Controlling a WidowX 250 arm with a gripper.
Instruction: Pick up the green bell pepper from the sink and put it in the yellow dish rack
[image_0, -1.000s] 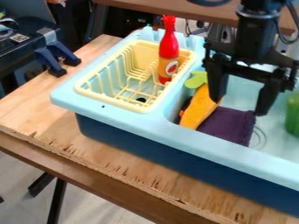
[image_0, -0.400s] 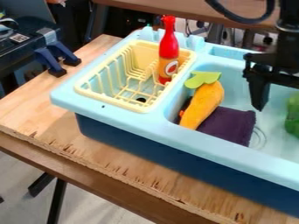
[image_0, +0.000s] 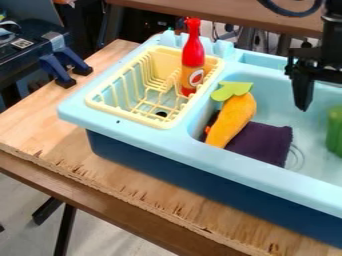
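Green object (image_0: 336, 131) sits in sink (image_0: 200, 153) atop plywood (image_0: 41, 119).

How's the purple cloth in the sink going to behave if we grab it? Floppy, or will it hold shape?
Probably floppy: the purple cloth looks like soft fabric with a slightly uneven edge. It'd likely sag from the pinch point. The orange toy vegetable overlaps its left side, so lifting may drag or roll that too. Likely light, being fabric.

A red bottle (image_0: 193, 52) stands upright in the yellow rack (image_0: 123, 118). 2 blue clamps (image_0: 53, 68) sit left of the wooden tabletop (image_0: 40, 120), near a black case (image_0: 19, 62). Behind runs a brown table (image_0: 220, 12); below lies pale floor (image_0: 107, 235).
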